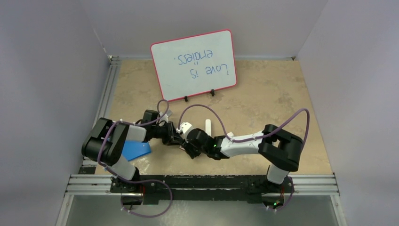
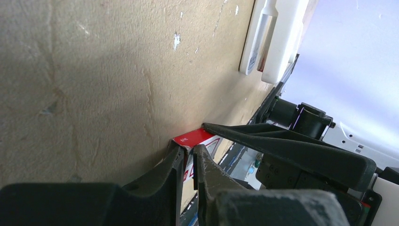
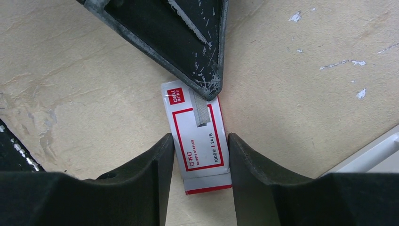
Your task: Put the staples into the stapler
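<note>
The right hand (image 3: 200,137) holds the box (image 3: 201,157) of staples, a finger (image 3: 150,169) pressed to each long side. The box lies flat, label up, on the tabletop (image 3: 84,84). The left hand (image 2: 189,149) is narrow, nearly closed, with its tips at the box's far end. A red-and-white sliver shows between them, but I cannot tell whether they pinch it. The stapler (image 1: 208,126) lies on the tabletop just beyond both hands, apart from the box, with the whiteboard (image 1: 195,63) standing behind it.
</note>
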